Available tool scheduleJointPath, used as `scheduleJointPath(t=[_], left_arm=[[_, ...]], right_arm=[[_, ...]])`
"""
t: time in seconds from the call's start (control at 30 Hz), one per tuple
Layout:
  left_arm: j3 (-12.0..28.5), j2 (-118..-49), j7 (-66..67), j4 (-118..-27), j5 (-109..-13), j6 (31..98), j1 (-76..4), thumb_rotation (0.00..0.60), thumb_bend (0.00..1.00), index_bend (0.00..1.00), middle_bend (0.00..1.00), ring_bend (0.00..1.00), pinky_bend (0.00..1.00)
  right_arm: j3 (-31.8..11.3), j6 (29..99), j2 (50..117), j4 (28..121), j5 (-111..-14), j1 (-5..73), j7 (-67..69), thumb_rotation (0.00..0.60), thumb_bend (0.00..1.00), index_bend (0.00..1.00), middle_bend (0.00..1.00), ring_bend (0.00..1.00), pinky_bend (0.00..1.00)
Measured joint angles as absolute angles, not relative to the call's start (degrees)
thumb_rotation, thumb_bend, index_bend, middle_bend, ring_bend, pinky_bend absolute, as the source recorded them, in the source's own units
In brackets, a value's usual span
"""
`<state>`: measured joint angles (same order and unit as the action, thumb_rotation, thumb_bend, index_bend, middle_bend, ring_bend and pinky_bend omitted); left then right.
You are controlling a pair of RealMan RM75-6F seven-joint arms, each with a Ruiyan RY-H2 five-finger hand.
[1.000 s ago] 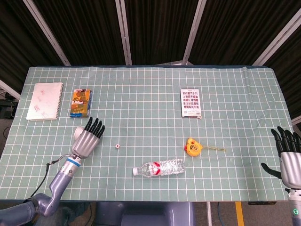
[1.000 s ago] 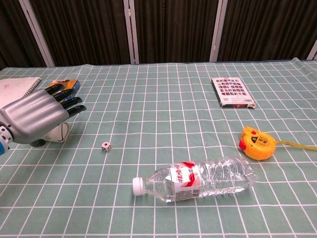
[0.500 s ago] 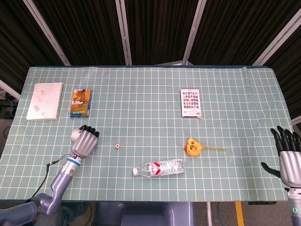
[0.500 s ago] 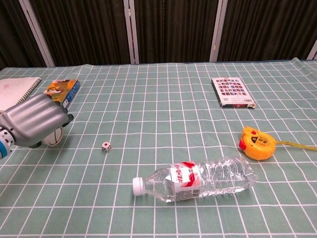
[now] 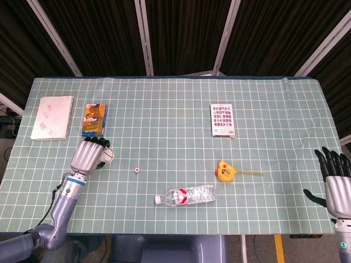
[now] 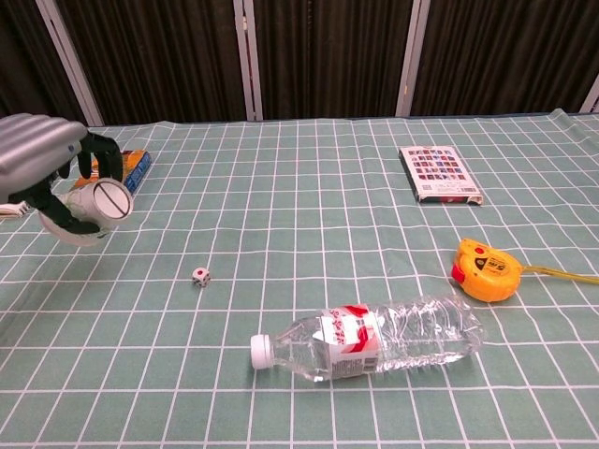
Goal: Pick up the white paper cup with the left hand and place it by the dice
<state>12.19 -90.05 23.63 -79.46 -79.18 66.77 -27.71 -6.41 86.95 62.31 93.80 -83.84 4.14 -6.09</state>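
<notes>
**A:** White paper cup [image 6: 97, 202] was in the left hand [image 6: 42, 166], fingers wrapped round its side, and it looked lifted off the green checked surface [image 6: 309, 187]. It was tipped over sideways, so in the chest view you were looking at its round end. Relative to the dice [image 6: 200, 276], the cup hung off to the left and a bit further back, well apart from it.

**B:** So the pickup was done and the carry was what's left?

**A:** That's how I'd read it. The next move would call for swinging the cup right and toward the robot until it sat near the dice, turning it upright, then lowering it and letting go. I'd worry about bumping the dice, it's tiny.

**B:** Did the head view add anything?

**A:** Yeah, it showed the right hand [image 5: 335, 183] at the surface's right edge, far right of the dice, fingers spread and holding nothing. The chest view didn't catch it at all. From above, the left hand's back covered most of the cup, with only the end poking out. The chest view was the one that made the tilt and the gap under the cup readable.
</notes>
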Motion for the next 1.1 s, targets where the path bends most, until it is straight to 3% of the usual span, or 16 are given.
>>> scheduleJointPath(t=[0.23,0.47,0.8,1.1], left_arm=[[14.4,-87.0,-14.3,-83.7,-78.6,63.6,-27.0,0.6,0.0,0.46,0.42,0.4,0.45],[13.9,-90.2,-43.7,-78.9,-80.2,60.1,-27.9,0.6,0.0,0.46,0.42,0.4,0.45],[11.7,-99.0,-47.5,-68.1,-81.1,58.0,-30.5,0.6,0.0,0.46,0.42,0.4,0.45],[11.3,-101.6,-46.9,-63.9,-80.5,58.5,-31.6,0.6,0.0,0.46,0.42,0.4,0.45]], right_arm=[[-6.3,86.7,62.5,93.8,-83.9,4.3,-6.5,0.6,0.0,0.0,0.0,0.0,0.0],[-6.4,86.4,62.5,93.5,-83.3,4.4,-6.4,0.6,0.0,0.0,0.0,0.0,0.0],[-6.6,86.1,62.3,93.0,-82.5,4.3,-5.4,0.6,0.0,0.0,0.0,0.0,0.0],[-6.8,85.7,62.2,92.8,-82.0,4.4,-5.1,0.6,0.0,0.0,0.0,0.0,0.0]])
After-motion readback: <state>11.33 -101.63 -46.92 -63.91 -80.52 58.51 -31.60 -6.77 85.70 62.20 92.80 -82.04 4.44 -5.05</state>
